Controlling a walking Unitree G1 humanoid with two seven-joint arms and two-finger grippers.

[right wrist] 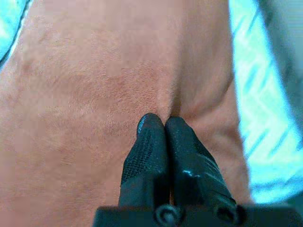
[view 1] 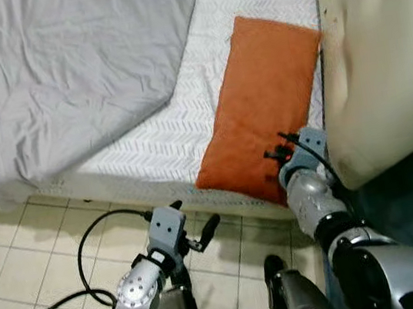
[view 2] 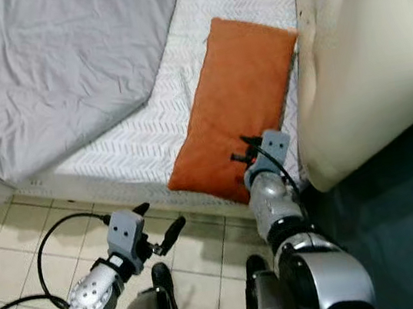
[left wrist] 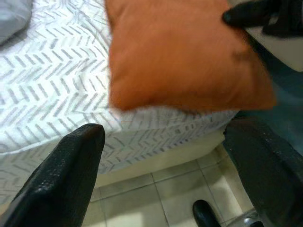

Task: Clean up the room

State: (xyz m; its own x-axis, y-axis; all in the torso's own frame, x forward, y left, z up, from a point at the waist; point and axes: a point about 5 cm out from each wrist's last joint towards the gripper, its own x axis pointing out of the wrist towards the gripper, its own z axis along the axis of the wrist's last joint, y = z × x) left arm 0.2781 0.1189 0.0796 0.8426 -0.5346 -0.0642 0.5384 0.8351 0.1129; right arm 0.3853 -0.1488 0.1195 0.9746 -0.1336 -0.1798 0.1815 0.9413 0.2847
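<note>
A: Pillow (view 1: 263,107)?
B: Orange, on the bed (view 1: 158,142) at its near edge, beside the cream headboard (view 1: 379,59).
A: Right end effector (right wrist: 163,124)?
B: Fingers pressed together, pinching a fold of the pillow's fabric.
A: Left end effector (view 1: 196,223)?
B: Fingers spread apart, holding nothing, over the tile floor (view 1: 19,252) short of the bed. Black cable (view 1: 90,257) nearby.

A home bedroom: low bed (view 1: 150,143) with chevron-patterned sheet, rumpled grey blanket (view 1: 62,75), orange pillow (view 1: 262,107) at its right edge, cream padded headboard (view 1: 379,59), pale tiled floor (view 1: 19,252).
</note>
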